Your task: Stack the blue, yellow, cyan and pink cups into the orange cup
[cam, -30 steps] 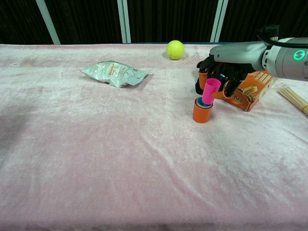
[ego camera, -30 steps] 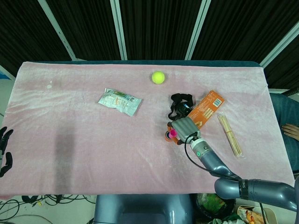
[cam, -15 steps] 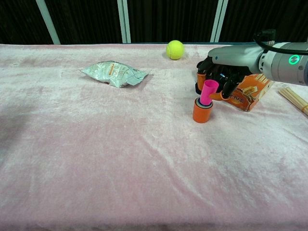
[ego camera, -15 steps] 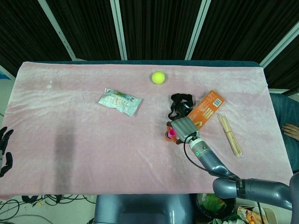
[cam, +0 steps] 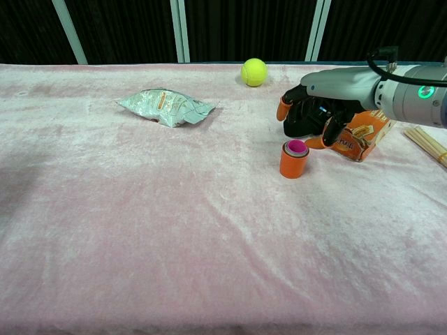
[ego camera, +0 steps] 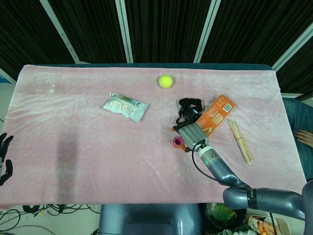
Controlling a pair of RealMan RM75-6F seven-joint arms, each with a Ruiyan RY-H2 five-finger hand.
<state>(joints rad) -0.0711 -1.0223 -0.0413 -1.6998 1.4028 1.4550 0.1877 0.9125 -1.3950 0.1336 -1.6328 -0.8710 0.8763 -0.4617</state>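
Note:
The orange cup (cam: 293, 165) stands upright on the pink cloth, right of centre. The pink cup (cam: 296, 146) sits nested inside it, only its rim showing above thin rims of other cups; from above the stack (ego camera: 177, 142) reads as a pink ring. My right hand (cam: 316, 112) hovers just behind and above the stack with its fingers spread, holding nothing; in the head view the right hand (ego camera: 191, 133) lies beside the stack. My left hand (ego camera: 4, 157) hangs off the table's left edge, fingers apart and empty.
An orange box (cam: 363, 132) and a black strap (ego camera: 189, 108) lie right behind the hand. A bundle of wooden sticks (ego camera: 240, 141) lies to the right. A tennis ball (cam: 254, 72) and a snack packet (cam: 165, 106) sit further back.
The pink cup, held tilted over the stack by my right hand, has dropped fully into it. The hand has let go and spread its fingers wider.

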